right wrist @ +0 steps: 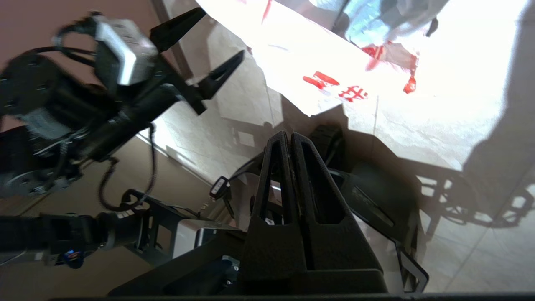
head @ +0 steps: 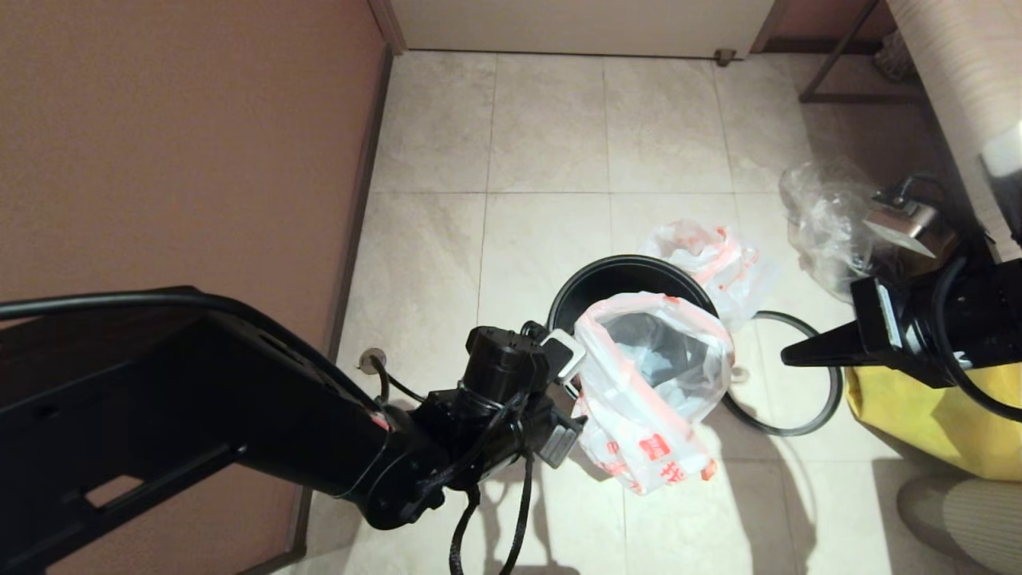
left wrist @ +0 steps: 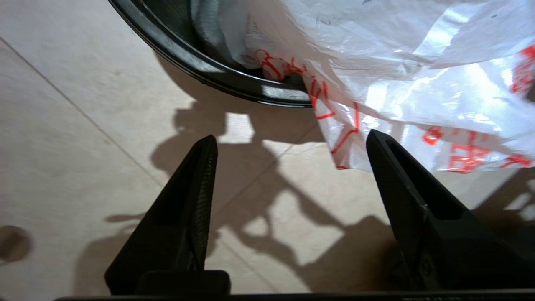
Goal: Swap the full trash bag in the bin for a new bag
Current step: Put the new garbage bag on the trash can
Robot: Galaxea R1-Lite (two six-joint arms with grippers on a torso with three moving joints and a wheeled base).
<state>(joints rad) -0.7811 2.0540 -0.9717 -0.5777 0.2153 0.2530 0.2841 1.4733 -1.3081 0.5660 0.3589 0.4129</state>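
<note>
The black bin [head: 607, 275] stands on the tiled floor. The full trash bag [head: 651, 375], white with red print and grey contents showing through, bulges out of it and hangs over its near rim. My left gripper [head: 576, 399] is at the bag's left side, open and holding nothing. In the left wrist view the bag's lower edge [left wrist: 397, 83] lies just beyond one finger of that gripper [left wrist: 290, 138], below the bin's rim [left wrist: 200, 67]. The limp new bag [head: 707, 255] lies behind the bin. My right gripper [head: 786, 355] is shut and empty to the right, over the black ring [head: 830, 399].
A clear bag sits at the back right, and a yellow bag [head: 934, 415] is under my right arm. A brown wall [head: 184, 144] runs along the left. The right wrist view shows the left gripper [right wrist: 223, 32] beside the full bag [right wrist: 334, 62].
</note>
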